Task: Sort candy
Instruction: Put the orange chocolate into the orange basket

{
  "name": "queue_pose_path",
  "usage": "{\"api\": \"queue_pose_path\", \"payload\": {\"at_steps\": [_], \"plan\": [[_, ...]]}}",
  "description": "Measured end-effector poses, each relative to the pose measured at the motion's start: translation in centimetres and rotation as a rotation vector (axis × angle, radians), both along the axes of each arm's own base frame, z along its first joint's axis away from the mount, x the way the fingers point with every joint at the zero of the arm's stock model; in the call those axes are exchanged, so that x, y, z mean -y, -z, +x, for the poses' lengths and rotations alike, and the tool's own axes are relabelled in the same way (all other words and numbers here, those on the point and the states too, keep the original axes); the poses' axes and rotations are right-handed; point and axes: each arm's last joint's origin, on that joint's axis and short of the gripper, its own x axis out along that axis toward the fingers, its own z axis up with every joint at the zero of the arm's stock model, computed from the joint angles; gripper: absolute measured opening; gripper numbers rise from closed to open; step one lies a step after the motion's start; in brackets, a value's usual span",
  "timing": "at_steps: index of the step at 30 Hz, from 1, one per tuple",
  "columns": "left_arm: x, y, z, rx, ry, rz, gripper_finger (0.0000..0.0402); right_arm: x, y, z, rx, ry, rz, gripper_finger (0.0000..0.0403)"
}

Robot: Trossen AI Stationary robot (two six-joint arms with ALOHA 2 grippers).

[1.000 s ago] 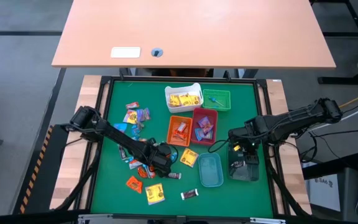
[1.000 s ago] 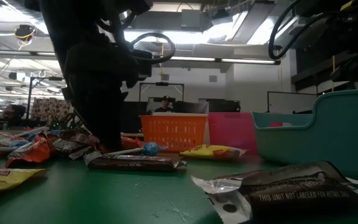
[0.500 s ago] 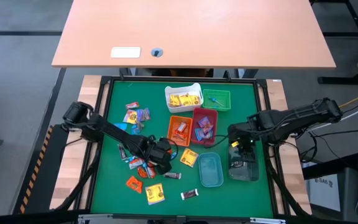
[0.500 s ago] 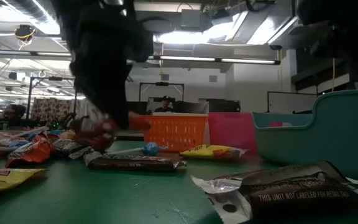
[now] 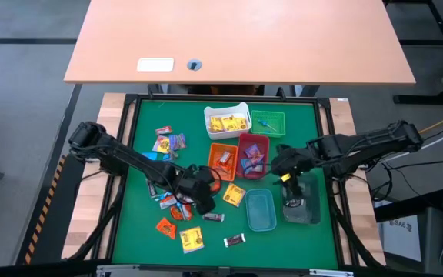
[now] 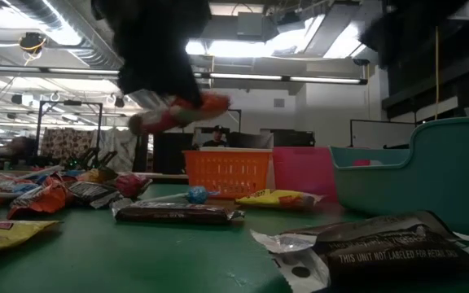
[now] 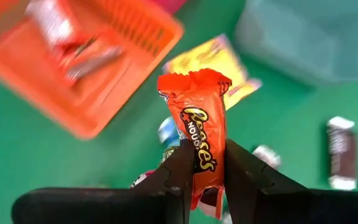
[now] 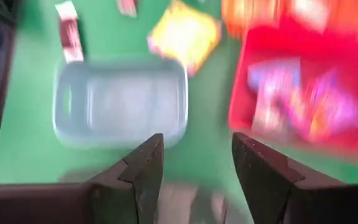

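Note:
My left gripper (image 7: 204,152) is shut on an orange Reese's candy (image 7: 199,112) and hangs above the loose candy near the mat's middle (image 5: 203,192). In the low view the candy (image 6: 181,114) is well above the table. More wrapped candy (image 5: 168,142) lies loose on the green mat (image 5: 144,223), and some sits in the bins. My right gripper (image 8: 194,165) is open and empty, above the mat (image 5: 280,165) between the red bin (image 5: 253,155) and the pale blue-clear bin (image 5: 260,210). My left gripper pinches the orange wrapper's lower half (image 7: 205,163) between its two fingers (image 7: 179,171), which slant down from the table's left side. The crimped far end (image 7: 194,79) sticks out past the fingertips. The candy is lifted clear of the mat.
A white bin (image 5: 227,121) and a green bin (image 5: 268,123) stand at the mat's far side, with an orange bin (image 5: 222,160) beside the red one. A yellow candy (image 5: 234,194), a brown bar (image 5: 213,218) and other pieces (image 5: 192,240) lie near the front.
My left gripper has risen from the candy pile, taking the orange candy up off the mat. My right gripper has also risen, tipped, and gone toward the table's left, away from the clear bin at the right.

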Motion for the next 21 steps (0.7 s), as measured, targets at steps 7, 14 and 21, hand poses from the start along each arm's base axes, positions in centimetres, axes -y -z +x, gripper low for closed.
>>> {"api": "queue_pose_path", "payload": {"at_steps": [7, 14, 21], "plan": [[0.2, -0.9, 1.1, 0.139, 0.056, 0.006, 0.0059, -0.8, -0.8, 3.5, 0.323, -0.199, -0.093, 0.0189], [0.4, -1.3, 1.5, 0.190, 0.070, -0.004, 0.0059, -1.6, 1.2, 6.7, 0.389, -0.344, -0.194, 0.0188], [0.3, -1.6, 1.8, 0.231, 0.064, -0.015, 0.0059, -2.2, 3.3, 9.1, 0.426, -0.426, -0.263, 0.0188]]}}
